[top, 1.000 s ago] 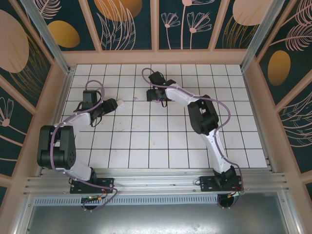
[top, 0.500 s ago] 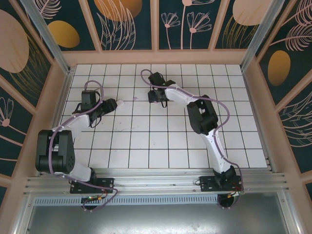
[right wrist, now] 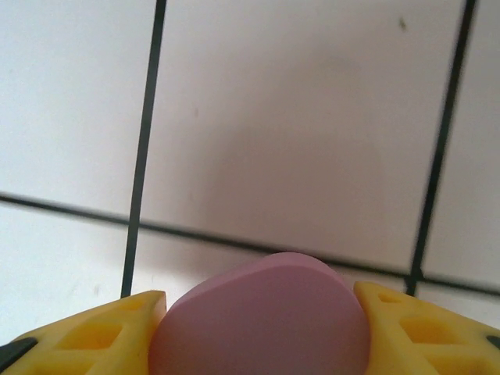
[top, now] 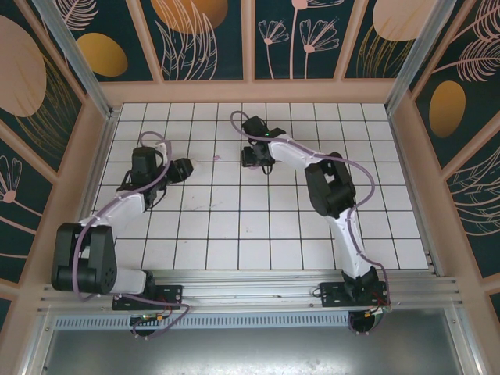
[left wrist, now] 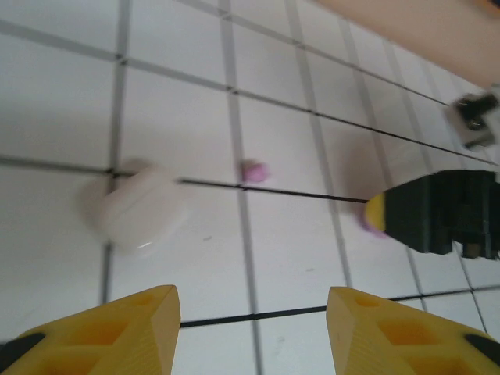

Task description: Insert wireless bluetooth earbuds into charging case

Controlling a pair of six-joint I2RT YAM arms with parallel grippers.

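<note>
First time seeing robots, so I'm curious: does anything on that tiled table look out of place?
A tiny pink earbud lies loose on the tiled table, apart from the white case nearby and from the pink case held between the right arm's fingers. It belongs in a case; nothing looks spilled or broken.

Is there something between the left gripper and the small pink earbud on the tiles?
Nothing visible. Bare tile lies between the left gripper and the pink earbud. The white case lies left of that path, the right gripper, holding a pink case, right of it.
</note>
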